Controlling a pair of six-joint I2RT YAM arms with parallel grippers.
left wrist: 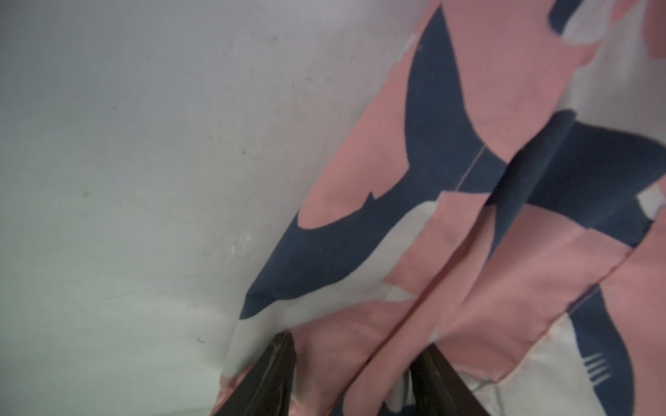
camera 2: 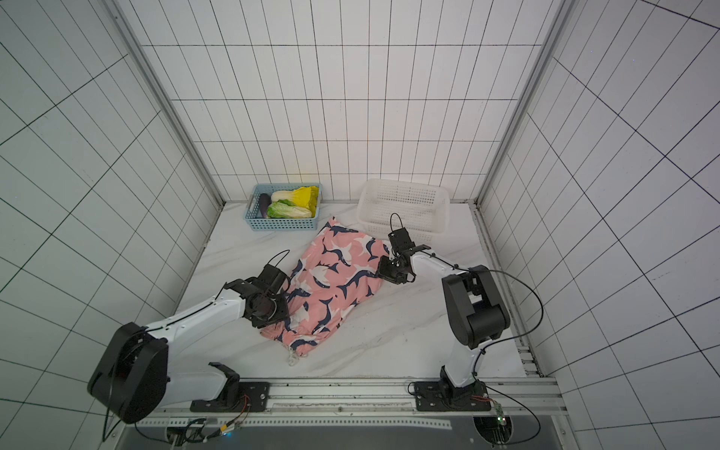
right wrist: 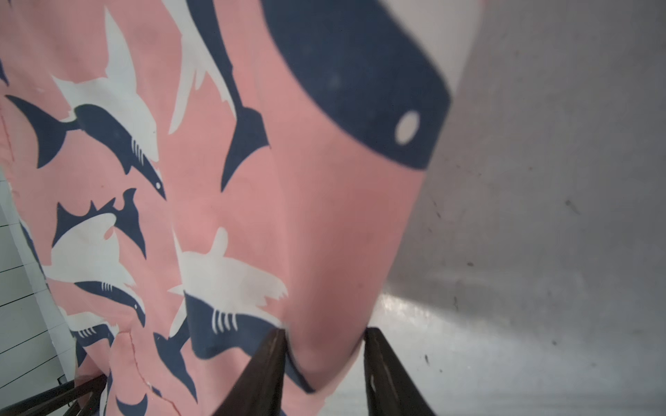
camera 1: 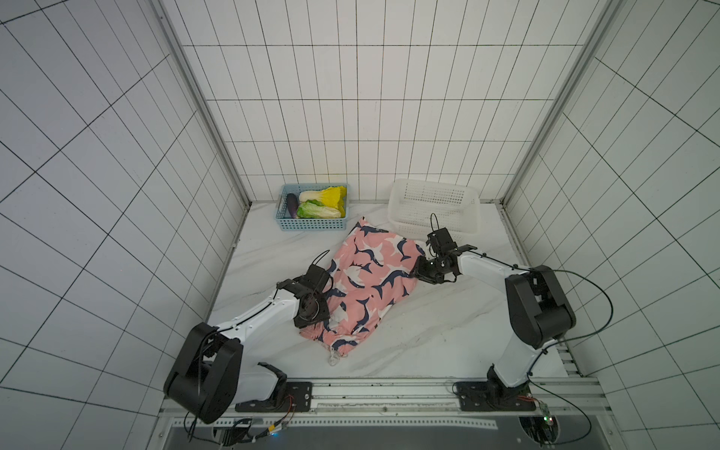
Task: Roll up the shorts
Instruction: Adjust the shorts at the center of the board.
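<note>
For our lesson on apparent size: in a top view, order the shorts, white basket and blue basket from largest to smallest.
1. shorts
2. white basket
3. blue basket
Both baskets sit farther from the camera.

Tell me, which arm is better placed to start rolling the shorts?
Probably the left: the left gripper straddles fabric near the shorts' gathered, drawstring end, a natural starting edge. The right gripper straddles the side hem farther along.

Two baskets, blue [camera 1: 314,224] and white [camera 1: 435,212], block the table's [camera 1: 448,331] far edge; the shorts [camera 1: 370,280] cover its middle; the near right corner lies bare.
</note>
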